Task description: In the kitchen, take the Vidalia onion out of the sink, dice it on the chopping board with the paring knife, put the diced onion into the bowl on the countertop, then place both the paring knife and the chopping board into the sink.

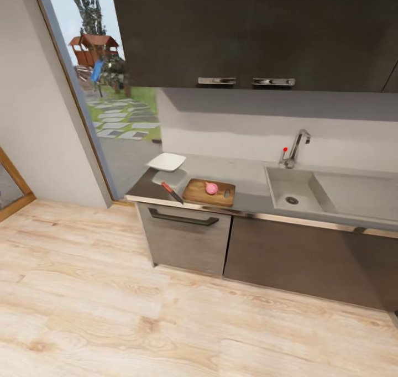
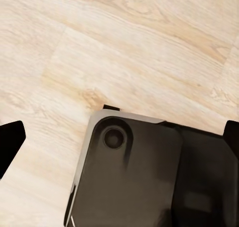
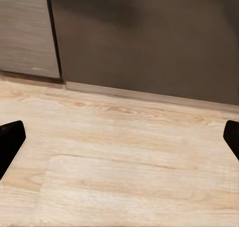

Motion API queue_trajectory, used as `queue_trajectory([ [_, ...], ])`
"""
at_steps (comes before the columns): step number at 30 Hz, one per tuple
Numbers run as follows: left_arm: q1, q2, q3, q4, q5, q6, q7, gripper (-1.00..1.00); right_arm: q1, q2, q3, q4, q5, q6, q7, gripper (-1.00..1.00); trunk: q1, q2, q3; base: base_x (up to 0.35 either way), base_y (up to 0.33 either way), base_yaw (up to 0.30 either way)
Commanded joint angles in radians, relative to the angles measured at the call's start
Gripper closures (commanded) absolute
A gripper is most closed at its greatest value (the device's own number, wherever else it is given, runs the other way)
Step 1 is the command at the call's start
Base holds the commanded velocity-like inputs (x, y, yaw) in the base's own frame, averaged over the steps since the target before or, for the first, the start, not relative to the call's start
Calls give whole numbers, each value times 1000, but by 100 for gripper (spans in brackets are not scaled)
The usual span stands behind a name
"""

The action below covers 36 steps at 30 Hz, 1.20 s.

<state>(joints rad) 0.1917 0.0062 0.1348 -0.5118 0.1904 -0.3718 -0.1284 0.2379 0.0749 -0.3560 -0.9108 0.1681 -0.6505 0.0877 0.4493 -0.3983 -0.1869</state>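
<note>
In the head view the pinkish Vidalia onion (image 1: pixel 211 188) sits whole on the brown chopping board (image 1: pixel 198 195) at the left end of the grey countertop (image 1: pixel 246 179). The paring knife (image 1: pixel 172 192) with its orange-red handle lies just left of the board, near the counter's front edge. Behind them stands the white bowl (image 1: pixel 166 162). The steel sink (image 1: pixel 279 188) with its tap (image 1: pixel 296 147) lies to the right, its basin holding nothing. My left gripper (image 2: pixel 119 139) is open over the wooden floor. My right gripper (image 3: pixel 119 142) is open too, facing floor and cabinet fronts.
Dark cabinet fronts (image 1: pixel 287 255) run under the counter and dark wall cupboards (image 1: pixel 249 29) hang above it. A tall window (image 1: pixel 110 89) stands at the left. Light wooden floor (image 1: pixel 138 321) stretches between me and the counter. A part of my dark base (image 2: pixel 134 177) fills the near side of the left wrist view.
</note>
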Motion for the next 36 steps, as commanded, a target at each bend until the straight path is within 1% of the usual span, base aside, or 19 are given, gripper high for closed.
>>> queue_trajectory([
  [1,0,0,2,-1,11,1,-10,-100,0,2,-6,-2,4,-1,9,-100,1,-2,0,0,281,0],
  [12,0,0,2,0,11,1,-10,-100,0,2,-6,-2,4,-1,9,-100,1,-2,17,0,281,0],
  [18,0,-1,2,0,11,1,-10,-100,0,2,-6,-2,4,-1,9,-100,1,-2,25,0,280,-64],
  [24,0,-1,2,0,11,1,-10,-100,0,2,-6,-1,4,0,9,-100,1,-2,27,0,87,-34],
  [28,0,-1,2,1,11,1,-10,-100,0,2,-6,-1,4,0,9,-100,1,-2,28,0,53,-159],
  [36,0,0,2,1,11,1,-10,-100,0,2,-6,0,4,0,9,-100,1,-2,33,0,242,-217],
])
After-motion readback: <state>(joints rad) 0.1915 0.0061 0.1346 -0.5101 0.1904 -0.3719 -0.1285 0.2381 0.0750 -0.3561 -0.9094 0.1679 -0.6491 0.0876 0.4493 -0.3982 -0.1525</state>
